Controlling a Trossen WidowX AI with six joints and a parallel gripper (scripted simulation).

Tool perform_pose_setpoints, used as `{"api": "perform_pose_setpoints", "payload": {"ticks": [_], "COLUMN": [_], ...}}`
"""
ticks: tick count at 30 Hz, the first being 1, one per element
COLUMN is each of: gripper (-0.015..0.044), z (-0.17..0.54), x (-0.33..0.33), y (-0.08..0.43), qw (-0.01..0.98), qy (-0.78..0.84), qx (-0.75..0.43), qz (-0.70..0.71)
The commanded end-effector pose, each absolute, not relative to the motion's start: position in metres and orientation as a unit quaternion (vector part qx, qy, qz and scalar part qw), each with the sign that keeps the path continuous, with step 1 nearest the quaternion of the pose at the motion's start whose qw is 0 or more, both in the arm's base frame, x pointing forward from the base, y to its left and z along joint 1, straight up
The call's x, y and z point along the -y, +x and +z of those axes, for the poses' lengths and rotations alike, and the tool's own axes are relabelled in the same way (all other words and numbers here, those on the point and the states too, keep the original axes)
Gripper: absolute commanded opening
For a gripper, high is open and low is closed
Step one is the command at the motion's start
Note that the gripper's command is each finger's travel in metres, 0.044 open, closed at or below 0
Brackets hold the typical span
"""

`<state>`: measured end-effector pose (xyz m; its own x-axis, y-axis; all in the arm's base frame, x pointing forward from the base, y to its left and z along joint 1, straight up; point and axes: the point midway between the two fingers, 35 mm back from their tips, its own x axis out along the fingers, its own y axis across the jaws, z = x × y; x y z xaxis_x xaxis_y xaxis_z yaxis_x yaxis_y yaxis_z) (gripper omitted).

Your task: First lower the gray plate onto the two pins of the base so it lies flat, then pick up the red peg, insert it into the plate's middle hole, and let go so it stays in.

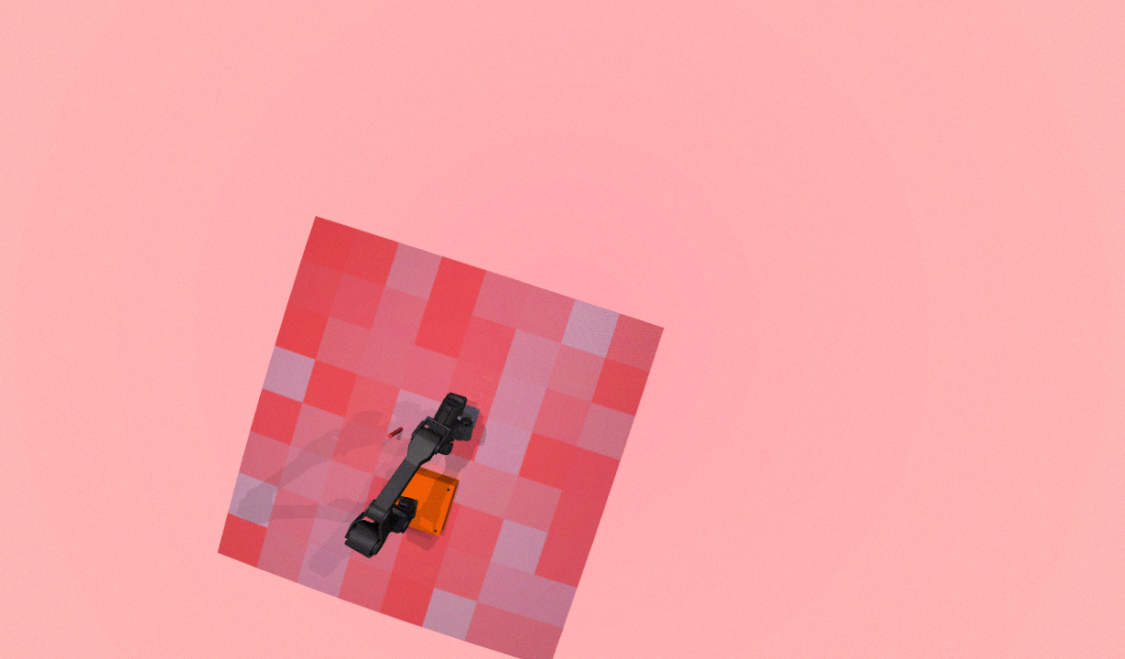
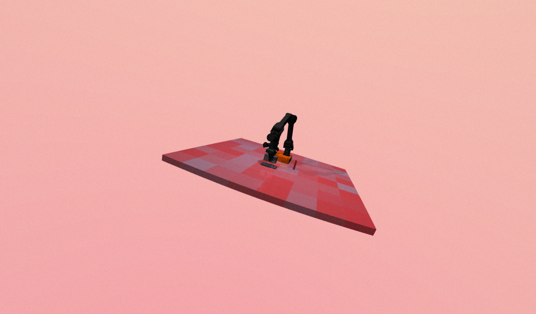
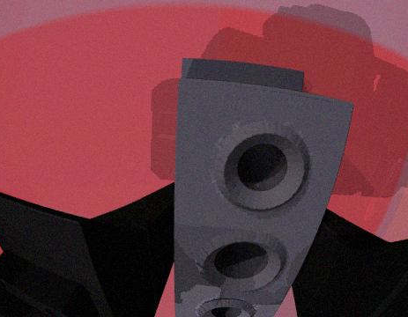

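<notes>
My gripper point(image 2: 270, 160) point(image 3: 236, 191) is shut on the gray plate point(image 3: 204, 185), with one black finger on each side of it. The plate's holes run down the wrist view, the nearest cut by the lower edge. The dark gray base point(image 2: 268, 166) point(image 3: 248, 74) lies beneath; only its far end shows past the plate in the wrist view. Its pins are hidden there but show faintly in the exterior view. The gripper is above the base, with a small gap visible. The red peg point(image 1: 395, 431) point(image 2: 295, 164) stands apart from the base and appears upright.
The orange block point(image 1: 431, 503) point(image 2: 284, 157) is by the arm's foot. The arm arches over part of it in the top view. The checkered table point(image 1: 500, 352) point(image 2: 277, 187) has open edges all round. Shadows of the arm and gripper fall around the base.
</notes>
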<state>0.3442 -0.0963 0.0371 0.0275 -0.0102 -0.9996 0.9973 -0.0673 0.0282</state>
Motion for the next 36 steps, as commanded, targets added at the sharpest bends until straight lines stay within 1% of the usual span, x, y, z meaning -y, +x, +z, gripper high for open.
{"api": "perform_pose_setpoints", "payload": {"ticks": [1, 13, 21, 36], "gripper": [0.0, 0.0, 0.0, 0.0394], "z": [0.032, 0.013, 0.018, 0.018], "x": [0.096, 0.096, 0.097, 0.097], "y": [0.345, 0.345, 0.345, 0.345], "qw": [0.492, 0.492, 0.492, 0.492], "qy": [0.52, 0.52, 0.521, 0.521], "qx": [-0.476, -0.476, -0.473, -0.473], "qz": [-0.51, -0.51, -0.512, -0.512]}}
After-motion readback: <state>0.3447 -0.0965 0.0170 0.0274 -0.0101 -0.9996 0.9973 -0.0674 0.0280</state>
